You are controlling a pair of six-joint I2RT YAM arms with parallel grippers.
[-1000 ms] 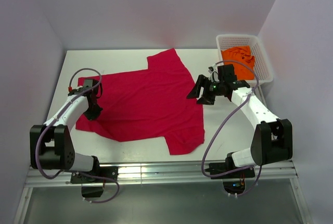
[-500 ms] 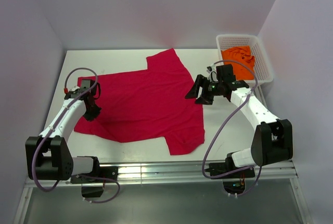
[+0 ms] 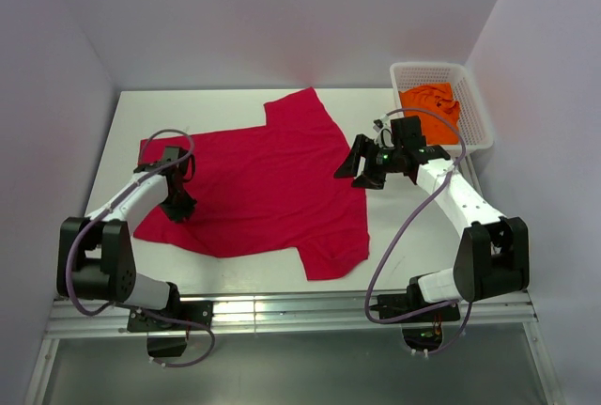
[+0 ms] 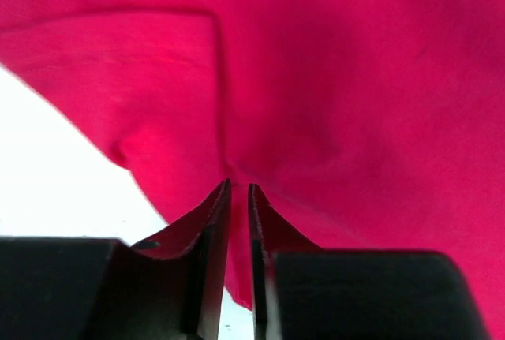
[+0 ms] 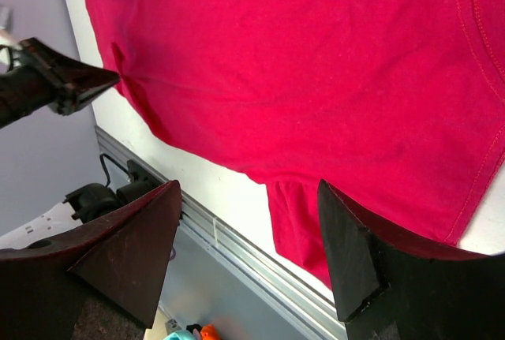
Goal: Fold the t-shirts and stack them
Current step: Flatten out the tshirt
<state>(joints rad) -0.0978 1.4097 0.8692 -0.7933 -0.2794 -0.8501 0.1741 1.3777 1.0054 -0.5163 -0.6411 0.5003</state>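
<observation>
The crimson red t-shirt [image 3: 263,184] lies spread flat on the white table, with one sleeve toward the back and one toward the front. My left gripper [image 3: 178,208] is at the shirt's left edge. In the left wrist view its jaws [image 4: 238,190] are slightly apart over the red cloth [image 4: 331,80]. My right gripper [image 3: 362,168] hangs open above the shirt's right edge. In the right wrist view [image 5: 248,190] it is empty over the red cloth [image 5: 300,64]. The orange t-shirt [image 3: 430,102] lies crumpled in the basket.
The white mesh basket [image 3: 477,114] stands at the table's back right corner. A metal rail [image 3: 282,311] runs along the table's near edge, and it also shows in the right wrist view [image 5: 237,249]. Pale walls close in the left, back and right.
My left gripper has moved a little to the right, further over the shirt's left edge, and the cloth puckers there. The right gripper has barely moved.
</observation>
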